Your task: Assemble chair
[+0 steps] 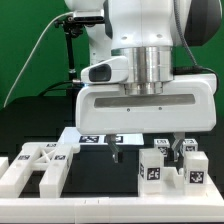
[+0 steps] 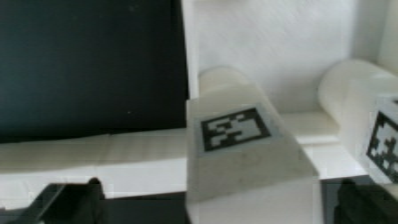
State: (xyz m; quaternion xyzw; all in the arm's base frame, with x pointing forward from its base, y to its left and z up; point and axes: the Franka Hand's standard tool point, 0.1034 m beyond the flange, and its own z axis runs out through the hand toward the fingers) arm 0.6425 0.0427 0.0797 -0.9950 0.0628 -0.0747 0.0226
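The gripper (image 1: 148, 152) is hovering at lower centre, its fingers spread wide apart. A tagged white post (image 1: 153, 172) is standing just below it.

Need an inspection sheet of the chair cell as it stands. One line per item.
surface: black table, white frame along its front edge
job's things: braced piece lying at the exterior view's left; tagged posts standing at the exterior view's right; posts set upright into a white base piece
clutter: nothing seen; only the marker board flat on the table behind the parts
grippers: end effector open, jaws wide apart above the posts, no grip seen
cables: several cables hanging around the arm, off the table
surroundings: green backdrop
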